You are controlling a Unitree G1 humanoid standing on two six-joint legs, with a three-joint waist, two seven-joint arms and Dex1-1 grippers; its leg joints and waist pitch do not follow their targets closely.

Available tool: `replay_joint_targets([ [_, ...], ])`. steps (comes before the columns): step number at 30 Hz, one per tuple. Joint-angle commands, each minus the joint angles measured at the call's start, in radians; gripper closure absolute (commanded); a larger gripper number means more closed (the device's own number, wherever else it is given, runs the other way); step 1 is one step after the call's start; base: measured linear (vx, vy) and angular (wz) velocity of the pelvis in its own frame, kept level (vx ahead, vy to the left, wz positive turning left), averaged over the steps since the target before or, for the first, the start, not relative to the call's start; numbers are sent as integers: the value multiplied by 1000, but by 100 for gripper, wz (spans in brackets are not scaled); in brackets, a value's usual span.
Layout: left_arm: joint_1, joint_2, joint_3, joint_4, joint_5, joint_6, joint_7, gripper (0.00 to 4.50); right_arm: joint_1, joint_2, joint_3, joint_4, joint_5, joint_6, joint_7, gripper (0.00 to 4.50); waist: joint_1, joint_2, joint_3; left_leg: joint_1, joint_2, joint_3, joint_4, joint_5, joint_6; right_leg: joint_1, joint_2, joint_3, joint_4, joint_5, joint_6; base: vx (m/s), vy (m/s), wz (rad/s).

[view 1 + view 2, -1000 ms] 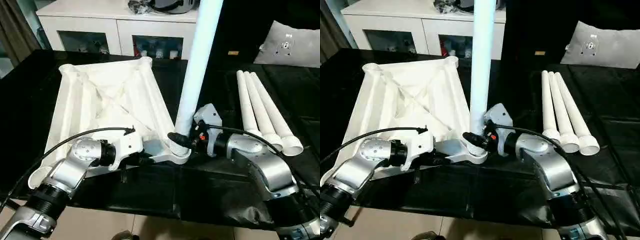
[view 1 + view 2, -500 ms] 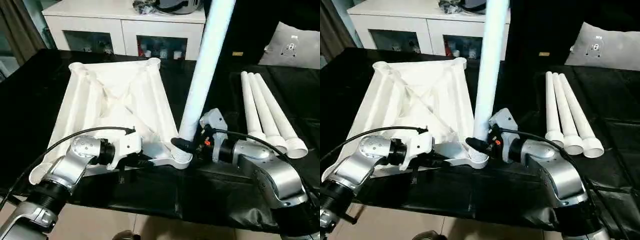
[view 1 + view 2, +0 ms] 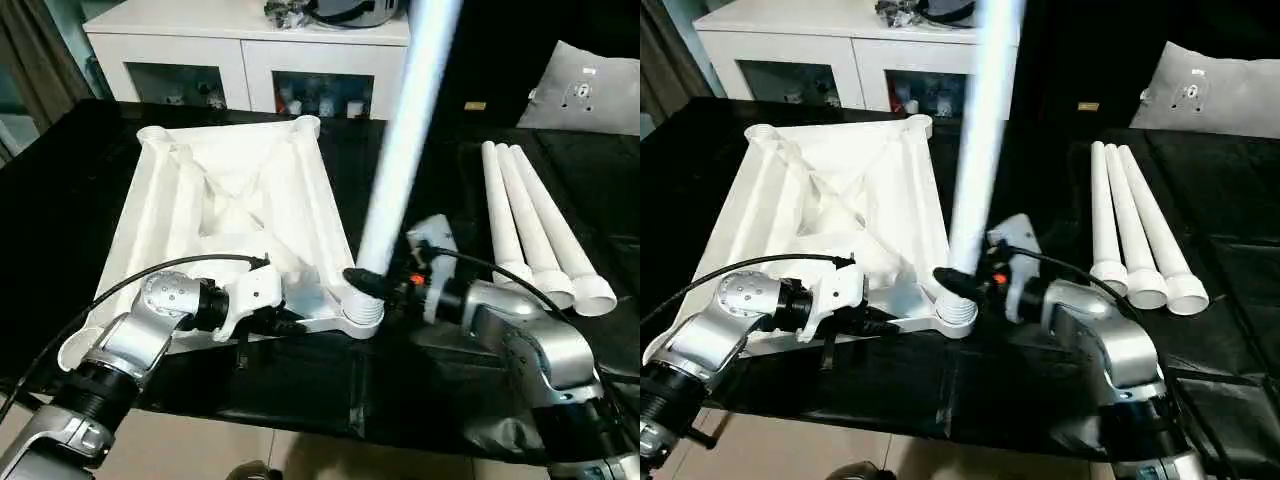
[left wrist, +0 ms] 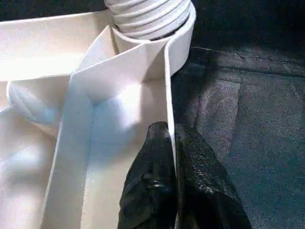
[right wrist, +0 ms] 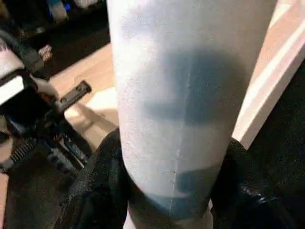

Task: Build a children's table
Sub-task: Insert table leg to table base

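Leg (image 3: 400, 160) tilted further, top cut off

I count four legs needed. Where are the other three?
The three spare legs lie side by side on the black table, on the robot's right, beyond the right gripper.

The left arm reaches in low from the left, its left gripper (image 4: 172, 157) pinched on the tabletop's rim (image 4: 167, 95) — the right arm bends in from the right, its right gripper (image 5: 167, 191) clamped around the standing leg (image 3: 400, 170) near its base.
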Motion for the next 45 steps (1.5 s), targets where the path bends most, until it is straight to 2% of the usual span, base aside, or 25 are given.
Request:
replay_joint_targets([
  [1, -8, -12, 25, -25, -9, 8, 32, 450, 67, 5, 2, 84, -10, 2, -1, 262, 3, 16, -48, 25, 76, -36, -92, -293, -39, 23, -102, 58, -89, -245, -216, 0, 0, 0],
  [4, -1, -17, 44, -25, -11, 16, 66, 450, 122, 25, -26, 103, 0, -71, -4, 262, 10, 14, -44, 27, 78, -36, -95, -335, -43, 19, -104, 59, -96, -286, -207, 0, 0, 0],
  [6, 2, -16, 46, -28, -11, 16, 69, 450, 131, 29, -30, 102, 2, -81, -4, 262, 10, 12, -41, 29, 75, -38, -99, -358, -45, 21, -104, 58, -101, -333, -193, 0, 0, 0],
  [7, 6, -16, 49, -31, -14, 18, 72, 450, 161, 40, -37, 91, 4, -110, -7, 262, 12, 17, -40, 32, 75, -39, -101, -367, -45, 19, -106, 60, -105, -366, -183, 0, 0, 0],
  [9, 9, -19, 54, -34, -14, 21, 79, 450, 180, 45, -37, 81, -3, -137, -7, 262, 12, 15, -40, 34, 77, -41, -104, -376, -46, 19, -106, 60, -109, -384, -175, 0, 0, 0],
  [14, 10, -34, 64, -37, -14, 20, 101, 450, 233, 27, 13, 72, -93, -277, -16, 262, 8, 15, -38, 34, 79, -41, -110, -382, -46, 19, -105, 59, -112, -383, -169, 0, 0, 0],
  [18, 13, -37, 60, -40, -13, 20, 107, 450, 247, 25, 17, 71, -114, -326, -15, 262, 8, 13, -35, 37, 79, -43, -111, -406, -40, 16, -109, 61, -119, -443, -160, 0, 0, 0],
  [19, 16, -36, 58, -41, -8, 16, 107, 450, 247, 17, 26, 75, -135, -354, -19, 262, 6, 9, -35, 37, 80, -44, -112, -412, -40, 15, -108, 61, -120, -462, -152, 0, 0, 0],
  [20, 17, -35, 57, -42, -7, 16, 107, 450, 247, 15, 28, 76, -139, -359, -20, 262, 7, 11, -35, 36, 80, -44, -112, -409, -40, 15, -109, 62, -120, -461, -152, 0, 0, 0],
  [23, 21, -27, 49, -43, 8, 6, 102, 450, 231, -10, 67, 92, -195, -403, -22, 262, 7, 8, -34, 34, 80, -44, -114, -399, -35, 15, -108, 62, -121, -467, -144, 0, 0, 0],
  [25, 22, -13, 39, -47, 24, -5, 95, 450, 201, -29, 107, 100, -228, -399, -4, 262, 4, 5, -32, 34, 78, -45, -114, -403, -33, 13, -108, 61, -122, -493, -137, 0, 0, 0],
  [26, 21, -3, 32, -50, 35, -14, 90, 450, 176, -39, 132, 105, -241, -385, 17, 262, -1, -12, -30, 32, 78, -43, -114, -409, -30, 13, -107, 62, -125, -517, -129, 0, 0, 0],
  [27, 20, 0, 30, -50, 36, -16, 86, 450, 164, -41, 141, 110, -241, -377, 27, 262, 0, -4, -30, 32, 79, -48, -115, -410, -32, 13, -110, 62, -122, -525, -128, 0, 0, 0],
  [28, 20, 0, 30, -50, 36, -16, 86, 450, 164, -41, 141, 110, -241, -377, 27, 262, -3, -2, -29, 34, 78, -46, -114, -418, -32, 9, -111, 63, -128, -542, -123, 0, 0, 0],
  [30, 19, 7, 27, -57, 35, -18, 74, 450, 128, -52, 175, 124, -242, -353, 79, 262, -9, -14, -22, 36, 78, -47, -116, -440, -33, 3, -109, 63, -132, -567, -117, 0, 0, 0],
  [32, 17, 9, 26, -58, 36, -18, 70, 450, 119, -57, 187, 128, -243, -347, 97, 262, -14, -10, -23, 35, 79, -49, -116, -451, -35, 4, -109, 63, -131, -573, -116, 0, 0, 0],
  [34, 9, 11, 24, -57, 31, -21, 57, 450, 108, -68, 212, 137, -237, -335, 136, 262, -19, -15, -14, 34, 79, -49, -119, -465, -35, -1, -107, 65, -133, -571, -113, 0, 0, 0],
  [35, 4, 12, 23, -52, 30, -24, 52, 450, 107, -71, 219, 141, -235, -334, 145, 262, -18, -15, -17, 34, 80, -50, -120, -458, -35, 2, -107, 65, -130, -549, -117, 0, 0, 0],
  [36, -13, 11, 19, -37, 25, -35, 33, 450, 108, -74, 232, 148, -228, -329, 168, 262, -19, -17, -7, 34, 79, -47, -122, -461, -31, -5, -105, 67, -133, -540, -119, 0, 0, 0],
  [38, -30, 6, 16, -22, 21, -44, 18, 450, 114, -72, 234, 153, -217, -323, 182, 262, -15, -18, -8, 39, 79, -45, -121, -443, -25, -4, -107, 70, -134, -525, -125, 0, 0, 0],
  [39, -42, 1, 14, -12, 18, -46, 10, 450, 120, -72, 236, 154, -213, -322, 187, 262, -16, -16, -2, 36, 79, -45, -123, -439, -24, -4, -106, 70, -134, -514, -128, 0, 0, 0],
  [42, -84, -17, 10, 32, 21, -55, 3, 450, 137, -74, 241, 148, -209, -320, 199, 262, -15, -18, 0, 34, 79, -43, -126, -426, -18, 0, -104, 69, -132, -472, -139, 0, 0, 0],
  [43, -113, -29, 13, 67, 22, -59, 7, 450, 147, -74, 244, 138, -205, -316, 202, 262, -14, -11, 4, 36, 79, -42, -129, -422, -18, -1, -104, 69, -134, -463, -142, 0, 0, 0],
  [44, -146, -41, 16, 109, 29, -71, 18, 450, 155, -75, 247, 126, -202, -310, 203, 262, -13, -15, 1, 37, 79, -40, -128, -414, -17, 2, -104, 68, -135, -452, -143, 0, 0, 0],
  [45, -184, -53, 21, 160, 36, -82, 32, 450, 162, -73, 249, 114, -199, -303, 202, 262, -11, -8, 3, 40, 81, -40, -130, -407, -17, 2, -104, 67, -135, -429, -148, 0, 0, 0],
])
